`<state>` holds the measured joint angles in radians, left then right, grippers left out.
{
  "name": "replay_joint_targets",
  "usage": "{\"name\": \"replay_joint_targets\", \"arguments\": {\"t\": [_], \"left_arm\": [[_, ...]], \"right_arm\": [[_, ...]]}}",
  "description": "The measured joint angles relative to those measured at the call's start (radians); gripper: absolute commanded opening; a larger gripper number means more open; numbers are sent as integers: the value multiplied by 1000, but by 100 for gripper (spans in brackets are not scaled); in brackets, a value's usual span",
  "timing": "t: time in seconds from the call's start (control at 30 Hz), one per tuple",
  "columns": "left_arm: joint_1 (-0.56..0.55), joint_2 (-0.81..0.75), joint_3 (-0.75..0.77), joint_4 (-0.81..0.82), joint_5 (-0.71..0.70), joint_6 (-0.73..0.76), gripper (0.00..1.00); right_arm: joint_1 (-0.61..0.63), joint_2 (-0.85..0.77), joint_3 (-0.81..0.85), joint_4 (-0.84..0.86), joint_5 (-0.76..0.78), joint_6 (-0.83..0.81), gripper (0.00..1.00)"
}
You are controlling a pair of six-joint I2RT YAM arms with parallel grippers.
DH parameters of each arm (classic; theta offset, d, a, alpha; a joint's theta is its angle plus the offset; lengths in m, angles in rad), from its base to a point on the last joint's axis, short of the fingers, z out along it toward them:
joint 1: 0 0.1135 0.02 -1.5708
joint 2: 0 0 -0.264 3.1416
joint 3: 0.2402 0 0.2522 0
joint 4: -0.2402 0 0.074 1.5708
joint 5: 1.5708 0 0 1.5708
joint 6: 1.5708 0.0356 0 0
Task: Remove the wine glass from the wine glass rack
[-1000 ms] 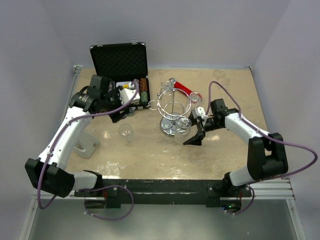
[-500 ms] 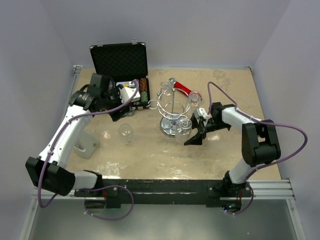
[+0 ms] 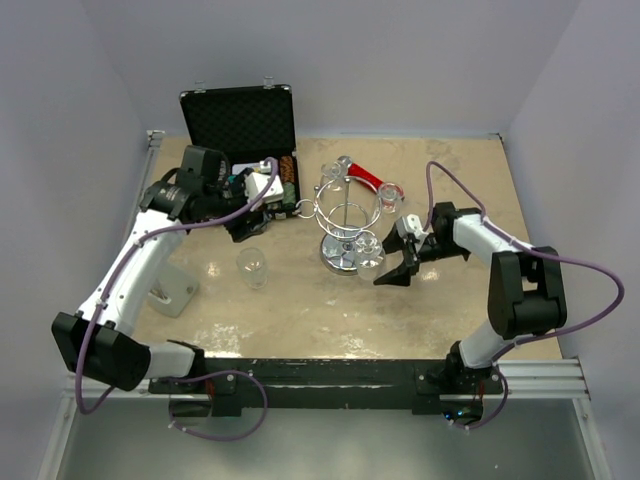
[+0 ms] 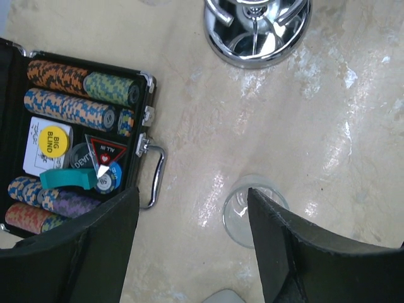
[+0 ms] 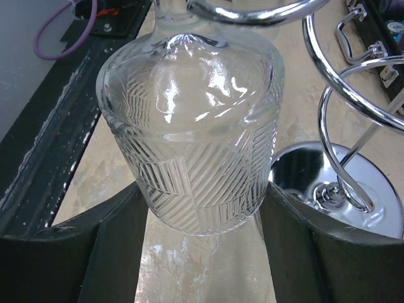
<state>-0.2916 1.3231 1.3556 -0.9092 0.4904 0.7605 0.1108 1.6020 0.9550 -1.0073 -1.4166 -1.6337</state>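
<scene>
We see the right gripper (image 5: 203, 196) with its two dark fingers (image 5: 113, 252) set against opposite sides of the ribbed bowl of the wine glass (image 5: 189, 113), clamped on it. The glass hangs upside down, its stem rising through a wire loop on the near right side of the wine glass rack (image 3: 343, 212), bowl well above the table (image 3: 460, 170) and beside the rack's mirrored base. Outward from there, the wrist lies low and points left toward the rack. The white forearm runs back to the right, and the arm folds sharply at the elbow down to its base at the near edge.

The left gripper (image 4: 189, 218) has its fingers wide apart with nothing between them. It faces down over a clear tumbler (image 4: 254, 211) standing beside the open chip case (image 4: 76, 126). Its arm stretches long up the left side of the table.
</scene>
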Motion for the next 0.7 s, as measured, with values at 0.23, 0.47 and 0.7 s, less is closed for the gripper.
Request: {"name": "replay_joint_targets", "arguments": {"t": [0.23, 0.47, 0.7], "left_arm": [[-55, -69, -6, 31, 58, 23, 71], [-342, -224, -7, 141, 65, 166, 72], [-570, -159, -3, 254, 99, 305, 69]], "right_arm": [[0, -28, -15, -3, 47, -36, 25], [0, -87, -46, -3, 65, -27, 24], [0, -156, -60, -6, 38, 2, 17]]}}
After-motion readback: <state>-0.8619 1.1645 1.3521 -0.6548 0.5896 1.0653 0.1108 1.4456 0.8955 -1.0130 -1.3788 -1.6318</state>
